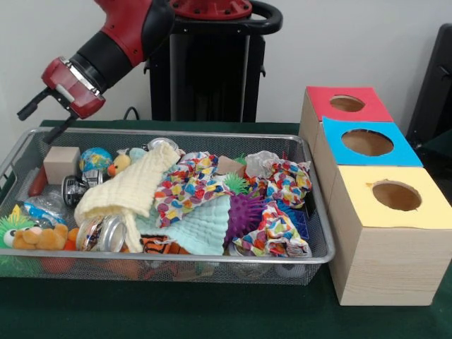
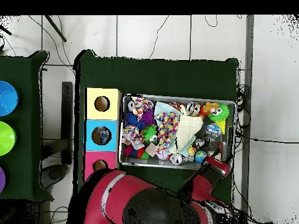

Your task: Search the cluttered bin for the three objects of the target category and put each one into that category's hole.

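A wire mesh bin (image 1: 316, 212) (image 2: 175, 97) holds a jumble: a wooden block (image 1: 62, 164), a globe ball (image 1: 95, 159), a yellow cloth (image 1: 134, 187), a patterned cloth (image 1: 187, 185), a purple spiky ball (image 1: 247, 212), shiny cans (image 1: 102, 233) and a plush toy (image 1: 39, 237). Beside the bin stand three boxes with round holes, topped red (image 1: 346, 104), blue (image 1: 367, 143) and yellow (image 1: 395, 195). My gripper (image 1: 33, 128) (image 2: 215, 154) hangs open above the bin's far-left corner in the front view, over the wooden block, holding nothing.
In the overhead view the boxes (image 2: 102, 135) line the bin's left side, and a blue bowl (image 2: 6, 98) and a green bowl (image 2: 4, 137) sit on a separate table further left. My arm (image 1: 113, 42) slants in from the top.
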